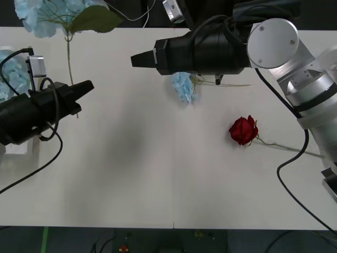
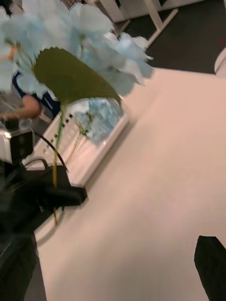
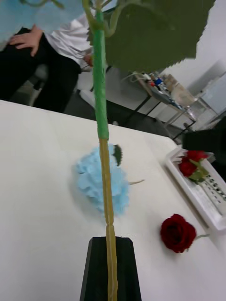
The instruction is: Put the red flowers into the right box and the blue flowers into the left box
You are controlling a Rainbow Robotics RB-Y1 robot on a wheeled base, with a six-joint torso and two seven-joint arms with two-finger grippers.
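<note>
Your left gripper (image 1: 87,88) is at 9 o'clock on the table (image 1: 147,174), fingers pinched together on the stem (image 1: 68,58) of a blue hydrangea cluster (image 1: 45,16), whose bloom and broad green leaf (image 1: 95,20) hang out toward 11 o'clock. In the left wrist view the stem (image 3: 104,188) runs straight up out of the closed black fingers (image 3: 110,268).

Step in hand: carrying this blue one to the left box (image 2: 101,150), which sits at the far 9 o'clock edge just behind that arm, with blue blooms already in it (image 2: 101,117). Next move likely calls for swinging the bloom back over the tray and letting go with the stem inside the rim; it's long and may hang over the edge.

Your right gripper (image 1: 138,59) reaches across the table at 12 o'clock; its fingers are wide apart.

Still loose: one blue cluster (image 1: 183,87) at 1 o'clock, just under the right arm, and one red rose (image 1: 243,129) at 3 o'clock. The right box (image 3: 202,197) already holds red roses (image 3: 190,162).
</note>
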